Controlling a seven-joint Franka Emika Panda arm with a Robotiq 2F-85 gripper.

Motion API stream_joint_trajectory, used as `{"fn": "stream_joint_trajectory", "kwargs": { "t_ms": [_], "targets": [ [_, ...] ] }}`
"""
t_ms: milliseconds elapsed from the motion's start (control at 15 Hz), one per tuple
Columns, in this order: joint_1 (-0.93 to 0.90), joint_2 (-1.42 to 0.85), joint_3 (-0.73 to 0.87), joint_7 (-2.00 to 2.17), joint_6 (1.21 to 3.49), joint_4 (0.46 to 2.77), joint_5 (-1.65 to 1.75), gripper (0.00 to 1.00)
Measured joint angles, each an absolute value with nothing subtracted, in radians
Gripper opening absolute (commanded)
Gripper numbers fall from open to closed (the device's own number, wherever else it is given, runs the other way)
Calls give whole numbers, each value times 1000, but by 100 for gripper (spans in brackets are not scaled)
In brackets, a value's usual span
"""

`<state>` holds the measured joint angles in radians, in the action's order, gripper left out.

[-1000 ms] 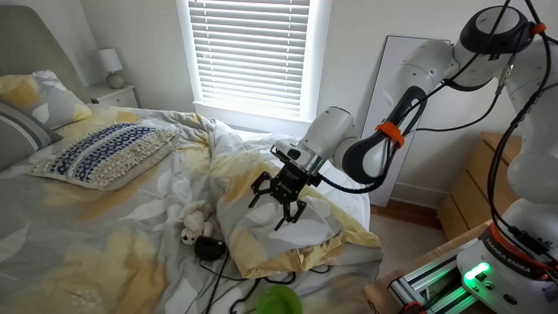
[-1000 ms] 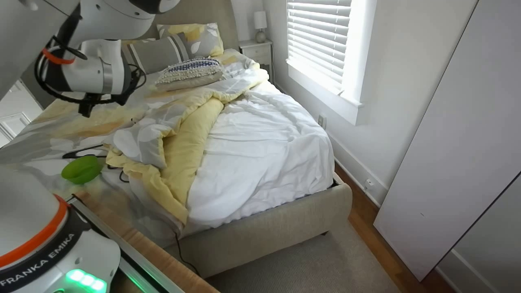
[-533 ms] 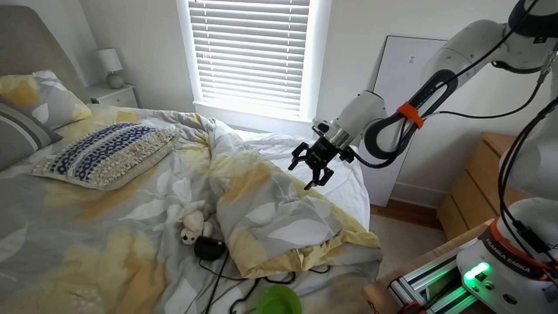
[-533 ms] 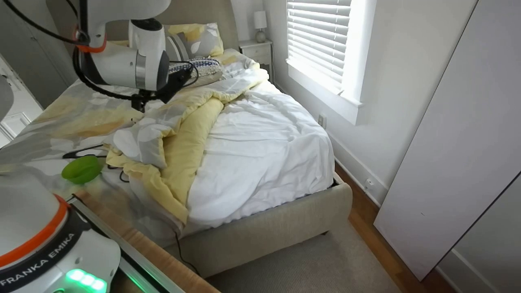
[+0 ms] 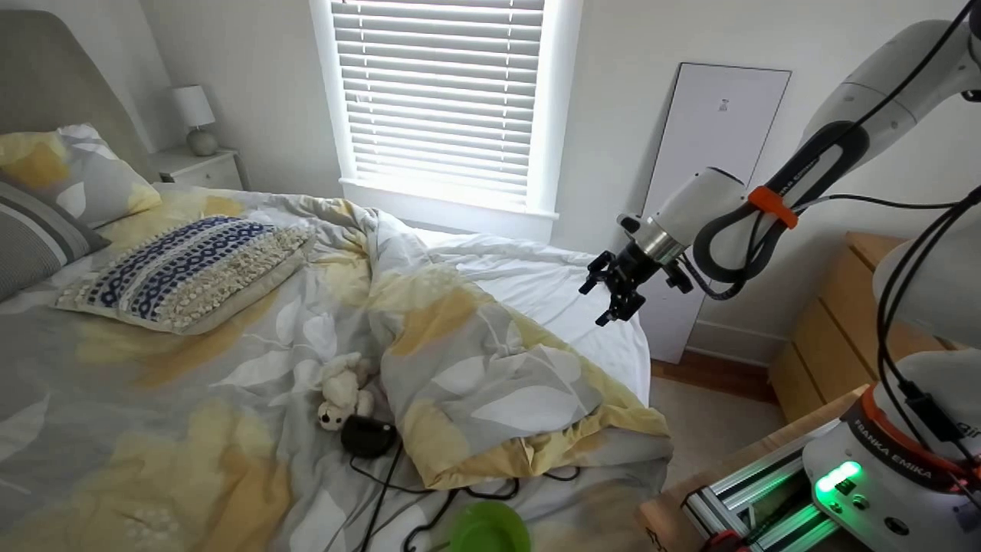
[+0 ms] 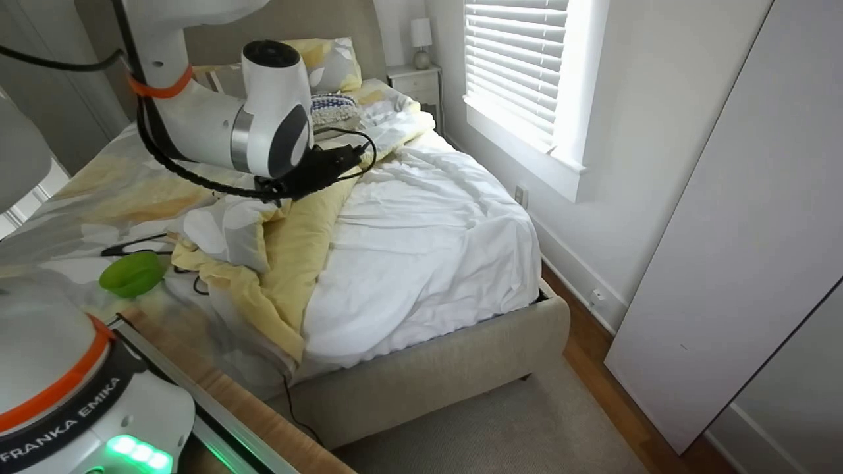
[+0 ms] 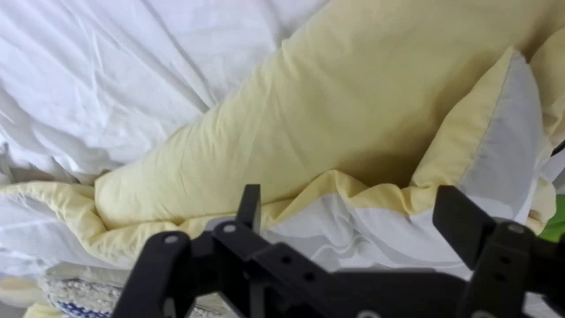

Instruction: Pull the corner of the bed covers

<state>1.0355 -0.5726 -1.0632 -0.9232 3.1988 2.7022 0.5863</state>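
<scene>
The bed covers [image 5: 490, 368] are grey, white and yellow, wrinkled and folded back over themselves. They show in an exterior view [image 6: 309, 230] with the yellow underside up beside the white sheet. In the wrist view the yellow underside [image 7: 309, 110] crosses the picture, and a floppy grey and yellow peak of fabric [image 7: 499, 128] stands at the right. My gripper [image 5: 594, 305] is open and empty, in the air above the bed. In the wrist view the fingers [image 7: 349, 192] are wide apart with the covers' yellow edge beyond them. In an exterior view the arm mostly hides the gripper.
A white sheet [image 6: 421, 250] lies beside the folded covers. A green bowl [image 5: 490, 527], a black hanger [image 6: 135, 247], a plush toy [image 5: 342, 391] and a black case [image 5: 369, 436] lie on the bed. Patterned pillow [image 5: 188, 272] lies toward the headboard. A white panel [image 5: 713, 153] leans against the wall.
My gripper has moved away from over the middle of the folded covers, toward the window-side edge and the robot's base. It stays open. The covers have not visibly moved.
</scene>
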Motion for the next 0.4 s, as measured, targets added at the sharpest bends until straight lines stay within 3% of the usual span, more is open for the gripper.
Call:
{"fn": "stream_joint_trajectory", "kwargs": {
  "t_ms": [400],
  "targets": [
    [1066,-569,-1069,-894,3199,2716,576,100]
  ]
}}
